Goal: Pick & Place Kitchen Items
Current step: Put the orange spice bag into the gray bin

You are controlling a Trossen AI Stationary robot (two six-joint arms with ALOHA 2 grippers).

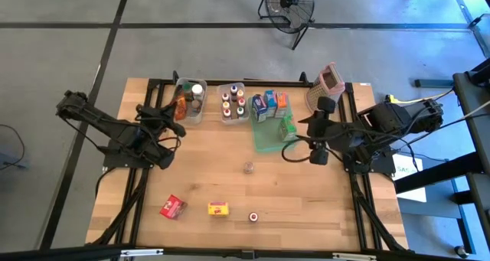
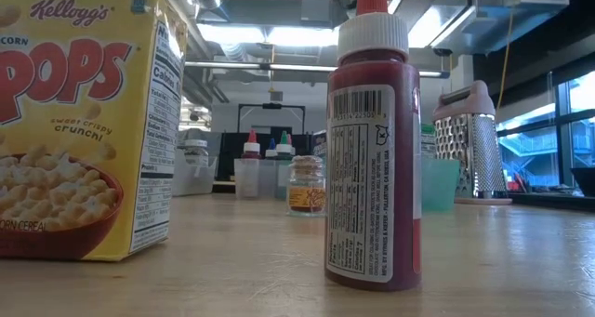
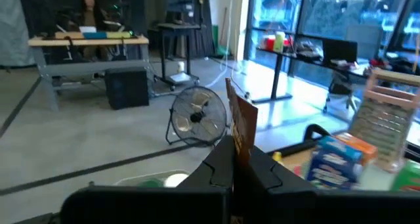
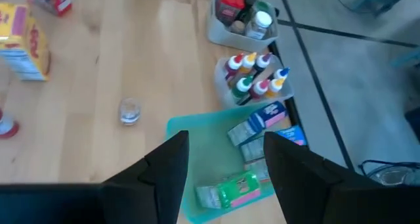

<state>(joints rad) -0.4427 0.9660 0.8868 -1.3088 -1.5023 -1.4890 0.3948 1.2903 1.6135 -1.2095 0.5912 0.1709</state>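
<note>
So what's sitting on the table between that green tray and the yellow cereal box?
Just a small clear jar, standing alone on bare wood between the green tray and yellow cereal box, clearest in the high view.

Bright overhead light, blurred wrist views

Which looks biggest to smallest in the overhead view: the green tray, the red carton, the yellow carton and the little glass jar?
1. green tray
2. red carton
3. yellow carton
4. glass jar
</note>
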